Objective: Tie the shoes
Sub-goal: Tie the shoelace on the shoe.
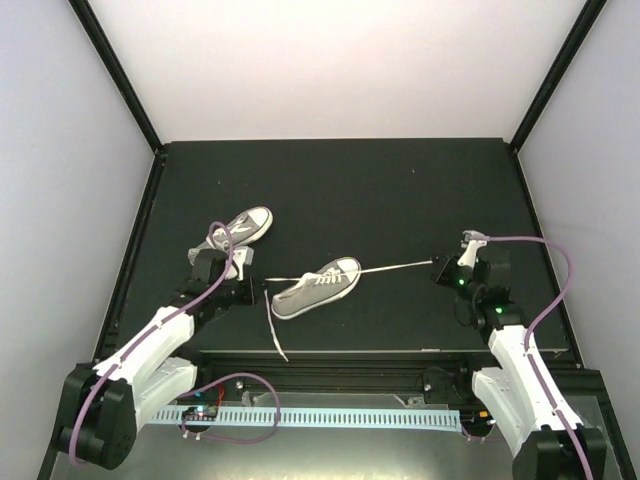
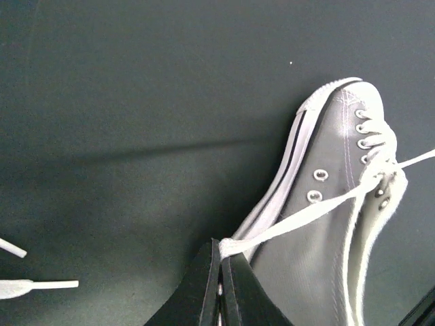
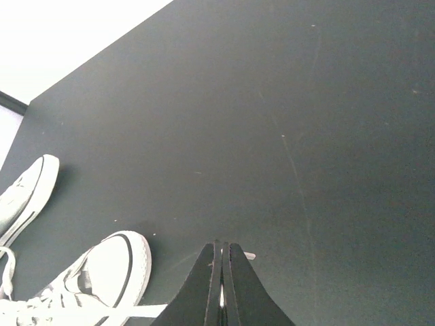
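the left gripper was clamped shut on one lace end and the right gripper on the other, holding the lace taut across the shoe between them, probably to cinch a knot. the second shoe lay just behind the left gripper, untouched.

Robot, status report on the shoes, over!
Left gripper shut on lace. Right gripper shut on other end. Near shoe: lace stretched both ways. Other shoe apart.

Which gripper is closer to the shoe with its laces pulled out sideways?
Left. The left gripper sits just off that shoe at its heel, pinching one lace end; the right gripper holds the other end well beyond the toe.
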`<state>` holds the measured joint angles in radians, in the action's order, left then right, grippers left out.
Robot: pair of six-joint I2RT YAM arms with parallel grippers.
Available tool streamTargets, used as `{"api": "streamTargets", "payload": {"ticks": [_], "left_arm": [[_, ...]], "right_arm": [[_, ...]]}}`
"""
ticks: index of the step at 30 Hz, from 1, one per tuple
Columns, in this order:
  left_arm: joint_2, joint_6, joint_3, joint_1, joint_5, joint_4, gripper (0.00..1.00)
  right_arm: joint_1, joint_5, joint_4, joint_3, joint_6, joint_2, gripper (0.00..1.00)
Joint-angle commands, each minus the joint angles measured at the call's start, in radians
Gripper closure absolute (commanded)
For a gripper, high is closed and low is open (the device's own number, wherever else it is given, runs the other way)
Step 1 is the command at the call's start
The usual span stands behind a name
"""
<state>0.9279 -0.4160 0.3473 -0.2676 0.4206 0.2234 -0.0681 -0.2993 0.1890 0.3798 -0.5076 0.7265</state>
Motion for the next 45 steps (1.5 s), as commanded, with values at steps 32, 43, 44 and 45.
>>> {"api": "streamTargets", "payload": {"ticks": [32, 43, 44, 45], "left_arm": [[0.040, -0.071, -0.081, -0.310, 0.319, -0.225, 0.98], [-0.036, -0.027, 0.020, -0.320, 0.156, -0.079, 0.99], [-0.032, -0.012, 0.033, -0.303, 0.134, -0.060, 0.98], [-0.028, -0.002, 0.040, -0.281, 0.118, -0.047, 0.98]], "right_arm": [[0.059, -0.124, -0.096, -0.019, 0.024, 0.156, 0.98], [0.060, -0.111, -0.095, 0.007, 0.040, 0.175, 0.98], [0.059, -0.110, -0.091, 0.010, 0.040, 0.175, 0.98], [0.059, -0.112, -0.089, 0.012, 0.041, 0.175, 0.98]]}}
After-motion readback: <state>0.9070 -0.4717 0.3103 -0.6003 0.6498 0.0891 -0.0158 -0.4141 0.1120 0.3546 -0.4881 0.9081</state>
